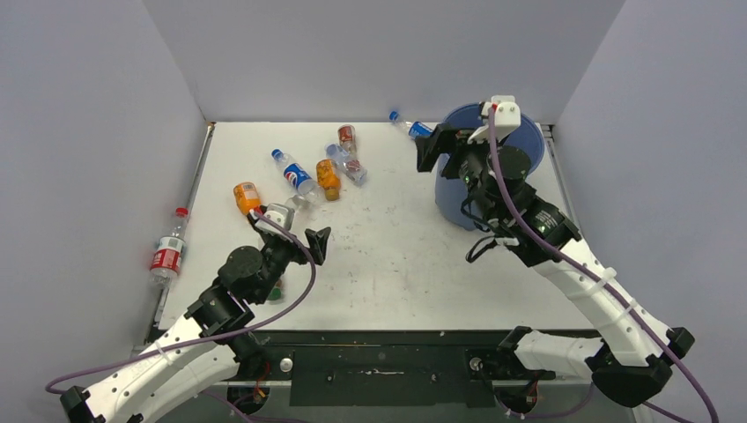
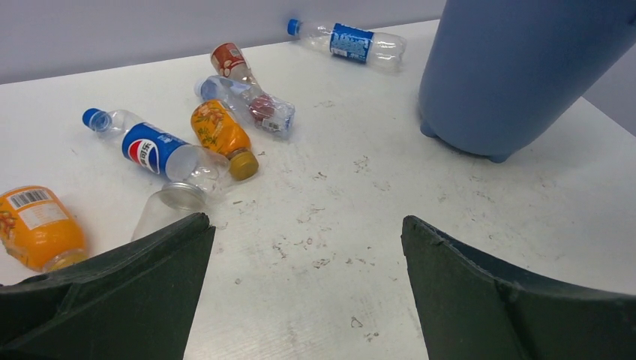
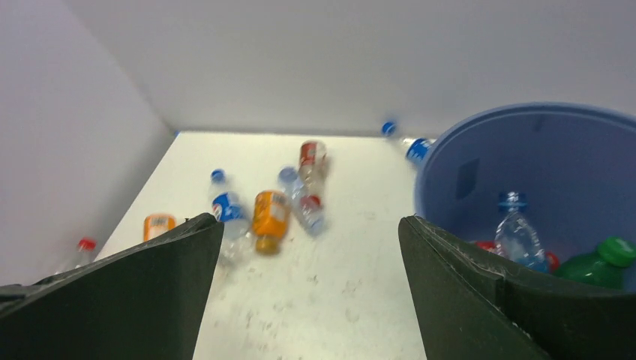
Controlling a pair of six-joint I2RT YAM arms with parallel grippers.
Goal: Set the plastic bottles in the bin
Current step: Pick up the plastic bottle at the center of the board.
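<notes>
Bin (image 1: 450,196) is set far right, some plastic bottles (image 3: 517,234) inside. Beside its rim the right gripper (image 3: 311,251) is spread empty, as is the left gripper (image 2: 307,259); fetching is judged in hand. Loose bottles (image 2: 154,146) strewn left must next be pinched.

Bin (image 1: 451,201) stands at right rear of table (image 1: 396,264), bottles (image 3: 517,234) inside. Lone bottle (image 1: 412,127) lies behind its left side. Bottle cluster (image 1: 328,176) lies rear left of centre. Stray bottle (image 1: 167,251) lies beyond table's left edge.
</notes>
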